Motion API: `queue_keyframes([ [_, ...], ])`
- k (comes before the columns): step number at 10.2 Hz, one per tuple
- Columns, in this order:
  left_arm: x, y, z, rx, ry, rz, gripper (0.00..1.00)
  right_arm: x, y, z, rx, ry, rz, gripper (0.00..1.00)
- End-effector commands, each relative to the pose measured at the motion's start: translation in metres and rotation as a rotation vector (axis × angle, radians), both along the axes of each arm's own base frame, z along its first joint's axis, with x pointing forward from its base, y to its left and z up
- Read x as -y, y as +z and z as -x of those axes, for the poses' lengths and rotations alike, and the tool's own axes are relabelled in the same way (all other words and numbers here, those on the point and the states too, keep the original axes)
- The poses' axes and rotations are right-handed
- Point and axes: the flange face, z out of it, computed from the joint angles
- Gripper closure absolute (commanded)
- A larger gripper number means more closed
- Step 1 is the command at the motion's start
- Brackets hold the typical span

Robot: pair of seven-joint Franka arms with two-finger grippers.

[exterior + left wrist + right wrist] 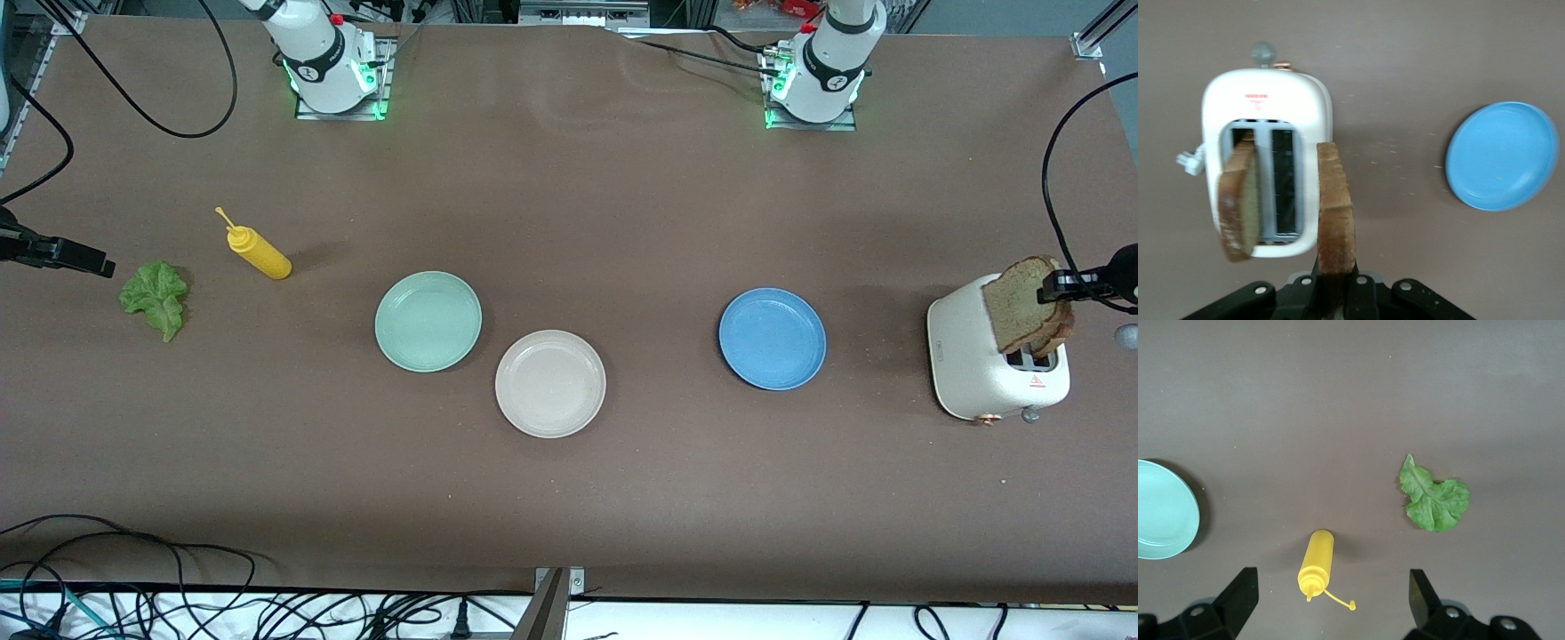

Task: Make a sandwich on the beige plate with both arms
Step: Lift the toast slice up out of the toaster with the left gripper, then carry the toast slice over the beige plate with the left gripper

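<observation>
The beige plate (550,384) lies bare at mid-table. My left gripper (1054,286) is shut on a slice of wholegrain bread (1018,304), held on edge just above the white toaster (982,373); in the left wrist view the slice (1336,213) sits between my fingers (1336,283). A second slice (1239,207) stands in a toaster slot. The lettuce leaf (157,298) lies on the table at the right arm's end. My right gripper (98,264) is open and empty in the air beside the leaf; its wrist view shows the gripper (1330,593) over the table with the leaf (1435,501) ahead.
A yellow mustard bottle (258,253) stands upright near the lettuce, and shows in the right wrist view (1316,563). A mint-green plate (428,321) sits beside the beige plate. A blue plate (773,339) lies between the beige plate and the toaster. Cables run along the front edge.
</observation>
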Motion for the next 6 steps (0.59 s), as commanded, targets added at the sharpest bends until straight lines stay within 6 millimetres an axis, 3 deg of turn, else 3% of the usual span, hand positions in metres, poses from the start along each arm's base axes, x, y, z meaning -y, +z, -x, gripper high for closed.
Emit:
queue_keyframes([
  [1, 0.057, 0.011, -0.014, -0.023, -0.055, 0.115, 1.0, -0.001, 0.003, 0.003, 0.0, 0.004, -0.002, 0.0],
  [3, 0.126, -0.006, -0.022, -0.057, -0.115, 0.263, 1.0, -0.001, 0.003, 0.003, 0.0, 0.004, -0.002, 0.0],
  [6, 0.246, -0.066, -0.036, -0.15, -0.176, 0.53, 1.0, -0.001, 0.003, 0.003, 0.0, 0.004, -0.002, 0.0],
])
